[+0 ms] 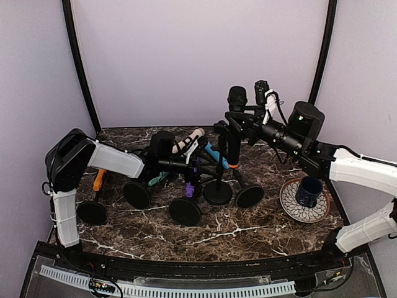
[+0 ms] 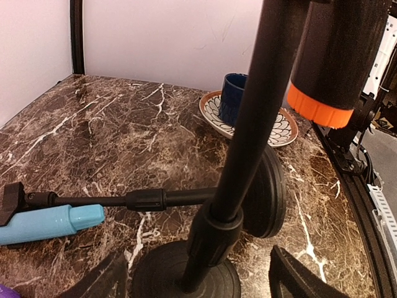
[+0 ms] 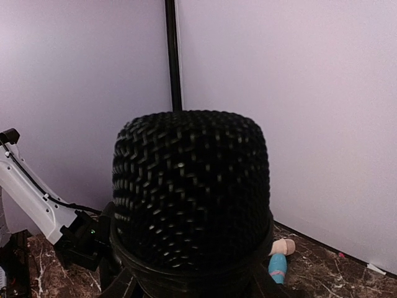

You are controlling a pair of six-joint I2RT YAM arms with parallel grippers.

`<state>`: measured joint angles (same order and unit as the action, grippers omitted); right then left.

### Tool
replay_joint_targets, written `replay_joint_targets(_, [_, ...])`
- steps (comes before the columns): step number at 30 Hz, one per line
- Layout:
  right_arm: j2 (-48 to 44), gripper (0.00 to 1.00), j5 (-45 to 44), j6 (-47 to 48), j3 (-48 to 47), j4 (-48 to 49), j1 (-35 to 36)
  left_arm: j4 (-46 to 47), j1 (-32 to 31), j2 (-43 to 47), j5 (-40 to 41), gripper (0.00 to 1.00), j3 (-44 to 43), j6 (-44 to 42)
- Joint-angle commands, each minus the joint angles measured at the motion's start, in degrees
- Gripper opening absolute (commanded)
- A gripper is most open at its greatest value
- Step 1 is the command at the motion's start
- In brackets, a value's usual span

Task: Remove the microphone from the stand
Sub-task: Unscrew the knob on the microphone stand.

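Note:
A black microphone (image 1: 236, 98) with an orange end ring stands upright in the clip of a black stand (image 1: 218, 192) at the table's middle. In the right wrist view its mesh head (image 3: 192, 192) fills the frame. My right gripper (image 1: 236, 124) reaches in from the right, and its fingers press both sides of the body just below the head, shut on it (image 3: 192, 288). My left gripper (image 1: 205, 169) is low beside the stand. In the left wrist view it stands open (image 2: 198, 279), fingers apart on either side of the stand's pole (image 2: 248, 136) above the round base, not touching it. The microphone's orange-ringed end (image 2: 335, 56) hangs at the upper right.
Several other stands lie toppled around the upright one, their round bases (image 1: 184, 211) (image 1: 250, 195) (image 1: 136, 194) on the marble. Loose microphones lie among them: light blue (image 1: 214, 155), cream (image 1: 189, 139), purple (image 1: 189, 189). A patterned plate (image 1: 291, 208) with a dark blue mug (image 1: 308, 189) sits at the right.

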<state>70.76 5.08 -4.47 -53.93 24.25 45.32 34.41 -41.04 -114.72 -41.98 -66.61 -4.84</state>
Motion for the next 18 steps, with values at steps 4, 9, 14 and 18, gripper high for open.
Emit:
replay_joint_targets(4, [-0.7, 0.29, 0.9, 2.1, 0.6, 1.2, 0.0, -2.1, -0.2, 0.2, 0.6, 0.82, -2.1, -2.9])
replay_joint_targets(9, [-0.9, 0.27, 0.9, 2.3, 1.3, 1.7, 0.0, -3.1, -0.7, -0.6, 0.4, 0.83, -3.7, -3.7])
replay_joint_targets(14, [-0.6, 0.26, 1.1, 2.1, 1.4, 1.8, 0.1, -3.1, -1.2, -1.3, -1.2, 0.81, -5.5, -3.2])
replay_joint_targets(18, [-0.6, 0.26, 1.3, 2.0, 1.4, 1.9, 0.0, -3.7, -1.4, -2.3, -1.5, 0.63, -6.7, -3.2])
